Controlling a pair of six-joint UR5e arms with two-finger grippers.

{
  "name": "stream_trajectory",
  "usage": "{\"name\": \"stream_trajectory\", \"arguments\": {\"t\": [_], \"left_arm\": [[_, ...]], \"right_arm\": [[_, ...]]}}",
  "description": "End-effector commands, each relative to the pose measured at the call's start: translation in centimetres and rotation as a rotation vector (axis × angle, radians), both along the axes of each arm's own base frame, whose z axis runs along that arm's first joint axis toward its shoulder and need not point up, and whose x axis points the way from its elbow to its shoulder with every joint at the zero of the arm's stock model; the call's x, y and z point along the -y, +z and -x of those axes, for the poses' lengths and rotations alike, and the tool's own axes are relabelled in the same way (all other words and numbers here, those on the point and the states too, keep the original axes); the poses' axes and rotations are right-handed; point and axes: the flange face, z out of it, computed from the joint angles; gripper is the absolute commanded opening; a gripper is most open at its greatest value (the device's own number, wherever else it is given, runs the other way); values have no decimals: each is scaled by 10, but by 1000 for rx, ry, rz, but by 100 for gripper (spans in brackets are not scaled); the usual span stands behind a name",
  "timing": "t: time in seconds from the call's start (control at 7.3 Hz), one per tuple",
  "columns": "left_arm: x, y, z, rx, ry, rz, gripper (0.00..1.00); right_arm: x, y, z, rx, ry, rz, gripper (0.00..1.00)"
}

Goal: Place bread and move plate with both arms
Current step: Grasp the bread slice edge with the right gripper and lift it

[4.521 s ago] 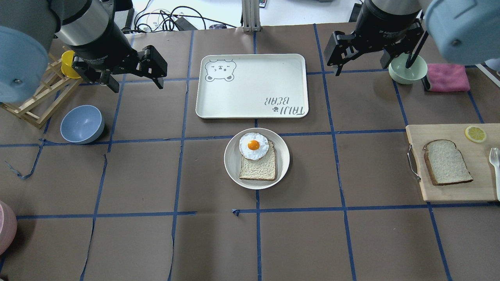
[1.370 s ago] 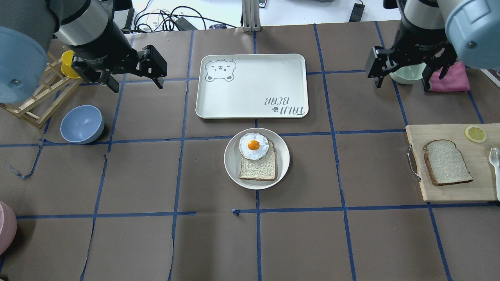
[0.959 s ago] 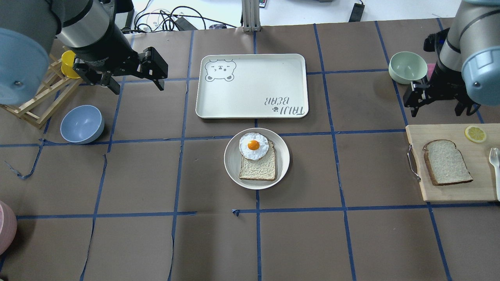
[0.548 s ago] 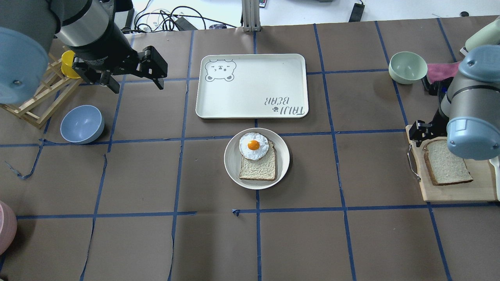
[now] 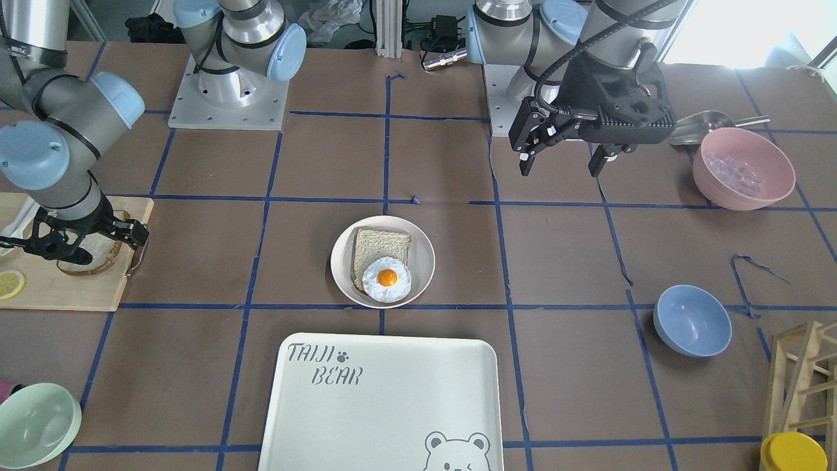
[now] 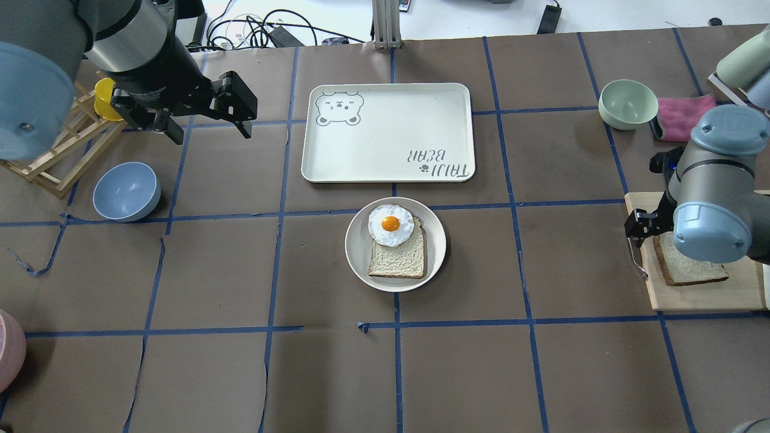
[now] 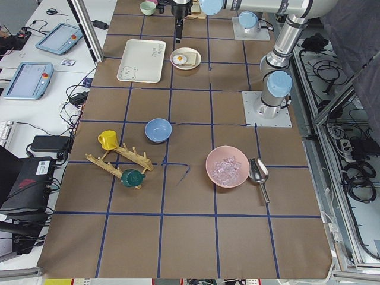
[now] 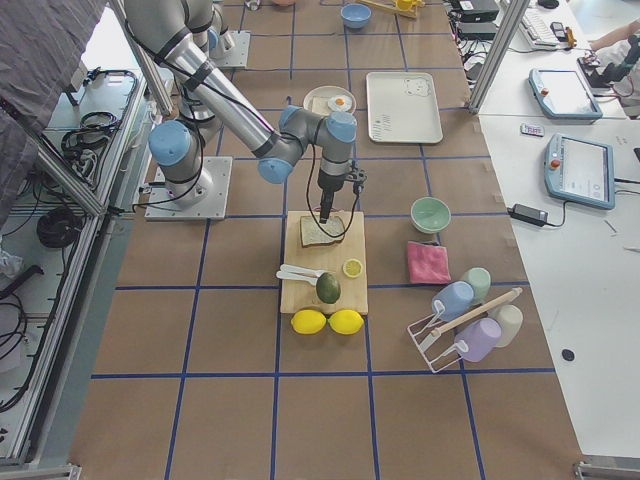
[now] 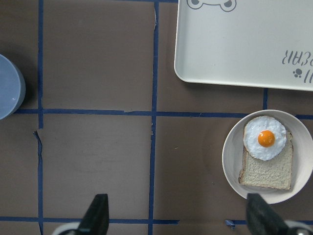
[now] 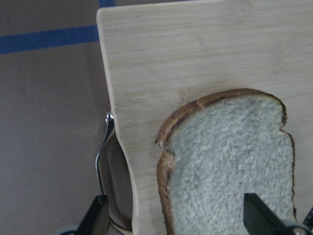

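The bread (image 6: 692, 270), a pale slice with a dark crust, lies on a wooden cutting board (image 6: 698, 296) at the table's right edge. My right gripper (image 10: 176, 215) hangs open just above it, its fingers astride the slice's near end; it also shows in the front view (image 5: 82, 252). The cream plate (image 6: 358, 246) sits mid-table and holds a smaller tan slice (image 6: 397, 260) with a fried egg (image 6: 391, 225) on it. My left gripper (image 6: 210, 127) is open and empty, high over the back left of the table, far from the plate.
The white TAIJI BEAR tray (image 6: 388, 132) lies just behind the plate. A blue bowl (image 6: 126, 191) and a wooden rack (image 6: 57, 153) stand at the left. A green bowl (image 6: 628, 103) and pink cloth (image 6: 686, 117) are at the back right. A pink bowl (image 5: 742, 169) is front left.
My right arm has swung from the back right, by the green bowl, forward and down over the cutting board, and its gripper now hangs above the bread. My left arm has not moved.
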Motion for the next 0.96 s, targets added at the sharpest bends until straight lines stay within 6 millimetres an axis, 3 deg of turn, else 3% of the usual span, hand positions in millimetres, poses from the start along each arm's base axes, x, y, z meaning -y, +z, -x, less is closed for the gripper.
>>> {"name": "stream_trajectory", "arguments": {"t": [0.0, 0.55, 0.82], "left_arm": [[0, 0, 0, 0, 1, 1, 100], [0, -2, 1, -9, -1, -4, 100], [0, 1, 1, -6, -1, 2, 100]], "right_arm": [[-2, -2, 10, -38, 1, -21, 82], [-3, -9, 14, -20, -7, -30, 83], [-5, -9, 20, -22, -18, -34, 67]]}}
